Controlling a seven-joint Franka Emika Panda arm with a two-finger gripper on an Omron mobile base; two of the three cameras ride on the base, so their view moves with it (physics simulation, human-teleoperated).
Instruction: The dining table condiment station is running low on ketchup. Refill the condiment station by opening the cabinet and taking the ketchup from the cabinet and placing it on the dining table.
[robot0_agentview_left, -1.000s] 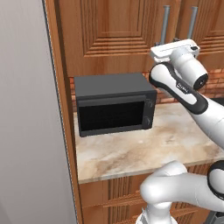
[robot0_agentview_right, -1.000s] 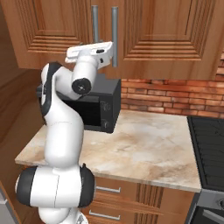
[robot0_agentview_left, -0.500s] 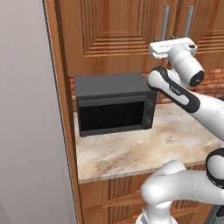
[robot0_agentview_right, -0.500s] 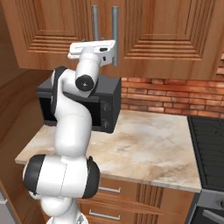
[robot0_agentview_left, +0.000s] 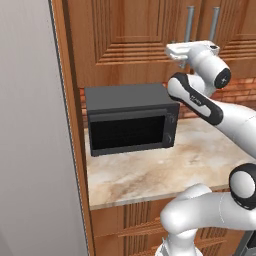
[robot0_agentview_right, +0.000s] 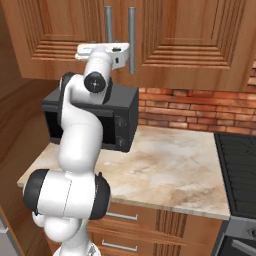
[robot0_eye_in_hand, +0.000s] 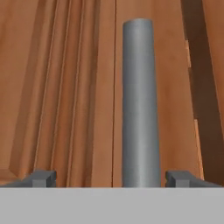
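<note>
The cabinet of reddish-brown wood hangs over the counter with both doors shut, so the ketchup is hidden. Two grey bar handles run side by side down the door edges. My gripper is raised to the lower end of the left handle. In the hand view that handle stands between my fingertips, a little right of centre, and my gripper is open around it without touching. The dining table is out of view.
A black microwave sits on the marble counter right under the arm. A red brick wall backs the counter, a dark stove lies at the right, and a tall grey panel stands at the left.
The hand has risen and moved in toward the cabinet doors, closing on the left handle. The doors have not moved.
</note>
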